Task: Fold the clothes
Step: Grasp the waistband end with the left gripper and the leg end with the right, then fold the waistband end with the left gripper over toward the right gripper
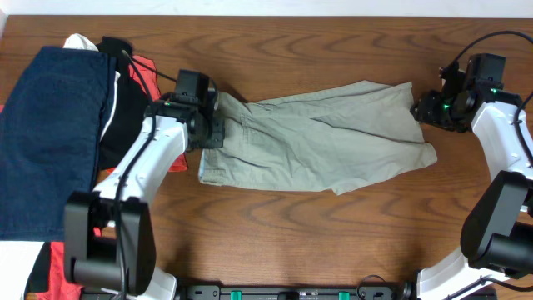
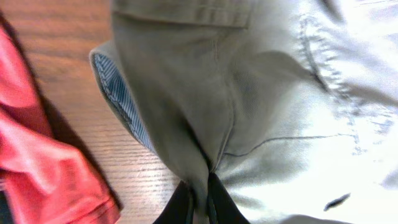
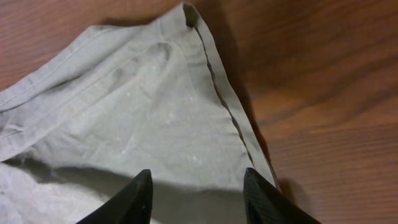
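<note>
The khaki-beige shorts lie folded lengthwise across the middle of the table, waistband to the left and leg hems to the right. My left gripper is shut on a fold of the waistband; in the left wrist view its fingers pinch the cloth, with the pale blue striped inner waistband turned out beside them. My right gripper is open at the far right leg hem. In the right wrist view its fingers are over the cloth by the hem edge without closing on it.
A navy blue garment lies at the left, with black cloth and orange-red cloth beside it. The orange-red cloth shows close to the waistband in the left wrist view. Bare wooden table lies in front.
</note>
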`<state>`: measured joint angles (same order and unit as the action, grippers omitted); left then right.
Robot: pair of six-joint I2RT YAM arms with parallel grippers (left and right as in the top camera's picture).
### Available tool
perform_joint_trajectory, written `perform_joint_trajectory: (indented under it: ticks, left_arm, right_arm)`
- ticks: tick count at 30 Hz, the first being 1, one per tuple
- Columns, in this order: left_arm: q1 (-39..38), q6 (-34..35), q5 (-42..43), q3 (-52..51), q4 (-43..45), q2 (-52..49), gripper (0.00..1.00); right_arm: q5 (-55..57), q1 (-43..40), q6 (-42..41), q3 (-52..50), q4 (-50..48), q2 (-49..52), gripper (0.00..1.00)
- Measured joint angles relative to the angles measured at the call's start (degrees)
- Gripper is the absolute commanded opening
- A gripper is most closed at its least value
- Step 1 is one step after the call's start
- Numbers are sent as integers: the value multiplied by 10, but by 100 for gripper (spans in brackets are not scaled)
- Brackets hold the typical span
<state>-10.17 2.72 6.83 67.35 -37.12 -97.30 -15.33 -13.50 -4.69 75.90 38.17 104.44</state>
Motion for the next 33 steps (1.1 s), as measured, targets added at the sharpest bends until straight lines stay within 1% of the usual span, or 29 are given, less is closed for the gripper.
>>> perform_joint_trajectory:
  ticks: [2, 4, 5, 13, 21, 24, 29, 33]
  left_arm:
    - [0, -6, 0, 14, -19, 13, 6]
    - [0, -13, 0, 27, -39, 18, 7]
    - [0, -17, 0, 39, -56, 19, 6]
    - [0, -54, -4, 130, -142, 19, 6]
    - [-1, -67, -5, 203, -170, 19, 6]
    - [-6, -70, -6, 216, -171, 19, 6]
    - [-54, -71, -13, 219, -155, 19, 6]
    - [-121, -61, -13, 219, -107, 19, 6]
  right_arm:
    - [-1, 6, 2, 0, -4, 0, 28]
    - [-2, 15, 4, 0, -9, 2, 12]
    - [-3, 23, 3, 0, -12, 4, 2]
    - [-35, 59, 2, 0, -36, 61, 1]
    - [-62, 77, 2, 0, -57, 137, 1]
    - [-73, 81, 2, 1, -61, 142, 1]
    - [-82, 83, 2, 2, -61, 144, 1]
    - [-83, 83, 2, 2, -61, 145, 1]
